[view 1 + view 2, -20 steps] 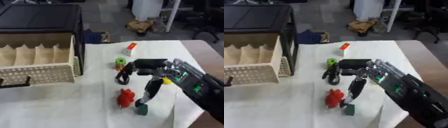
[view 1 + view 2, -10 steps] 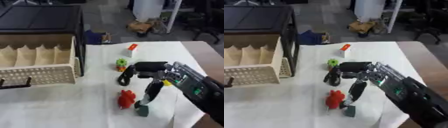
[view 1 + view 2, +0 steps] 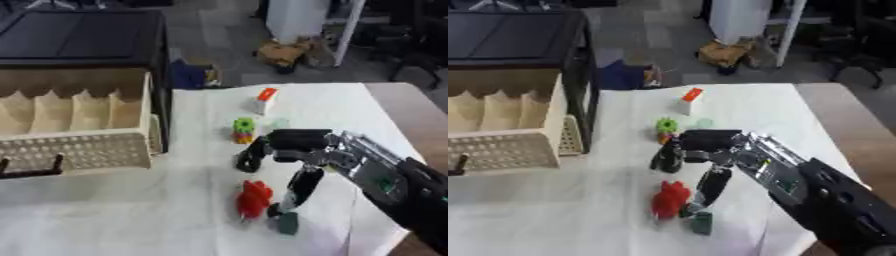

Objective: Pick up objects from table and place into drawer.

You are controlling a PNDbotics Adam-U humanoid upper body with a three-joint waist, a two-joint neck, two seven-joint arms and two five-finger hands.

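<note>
My right hand (image 3: 325, 151) reaches in from the lower right over the white table (image 3: 131, 220). It is open. One finger points down and ends between a red toy (image 3: 254, 199) and a dark green block (image 3: 288, 223). The other fingers stretch left and their black tips curl down. Further back lie a green, yellow and orange toy (image 3: 243, 129) and a white block with an orange top (image 3: 263, 99). An open beige drawer (image 3: 79, 150) with dividers stands at the left. My left hand is out of view.
The drawer sticks out of a black cabinet (image 3: 87, 35). A small pale green thing (image 3: 280, 122) lies by the green toy. A brown table edge (image 3: 411, 110) runs along the right. Boxes and chair legs stand on the floor beyond.
The right hand has hardly moved; its downward finger stays between the red toy and the green block. The whole picture has shifted slightly.
</note>
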